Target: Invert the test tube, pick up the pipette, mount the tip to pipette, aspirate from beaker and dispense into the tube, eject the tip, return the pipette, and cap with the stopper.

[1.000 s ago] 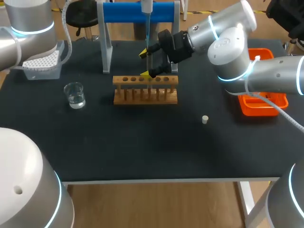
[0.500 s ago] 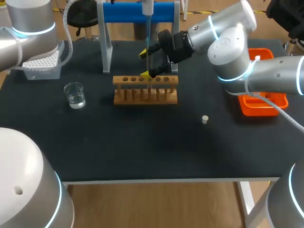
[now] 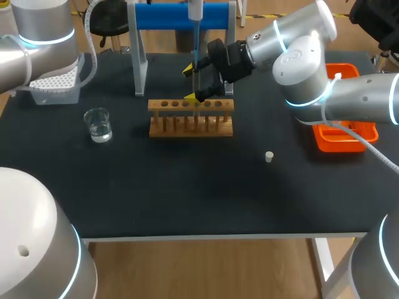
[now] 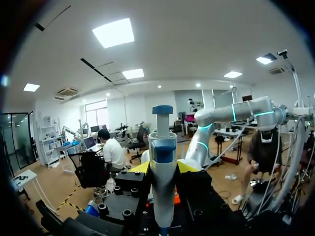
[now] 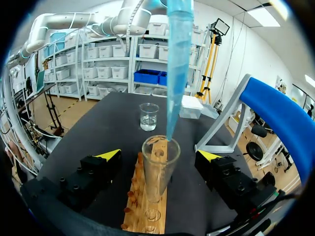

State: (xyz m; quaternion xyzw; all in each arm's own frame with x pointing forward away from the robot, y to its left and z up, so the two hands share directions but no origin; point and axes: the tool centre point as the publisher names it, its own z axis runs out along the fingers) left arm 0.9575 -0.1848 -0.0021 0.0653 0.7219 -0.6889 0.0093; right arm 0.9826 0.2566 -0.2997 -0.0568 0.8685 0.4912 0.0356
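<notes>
Right wrist view: the right gripper [image 5: 159, 155] is spread wide around the test tube [image 5: 158, 177]; the left gripper [image 4: 162, 167] squeezes the pipette [image 4: 163, 196].

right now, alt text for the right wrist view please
A blue pipette tip points down at the mouth of a test tube standing in a wooden rack between the right gripper's open fingers. A beaker of clear liquid sits ahead.

The head view looks down from above and behind on the whole table [image 3: 187, 193]; the left wrist view faces outward, close behind the pipette [image 4: 163, 169]; the right wrist view looks closely along the rack [image 5: 140, 209]; all share the pipette
</notes>
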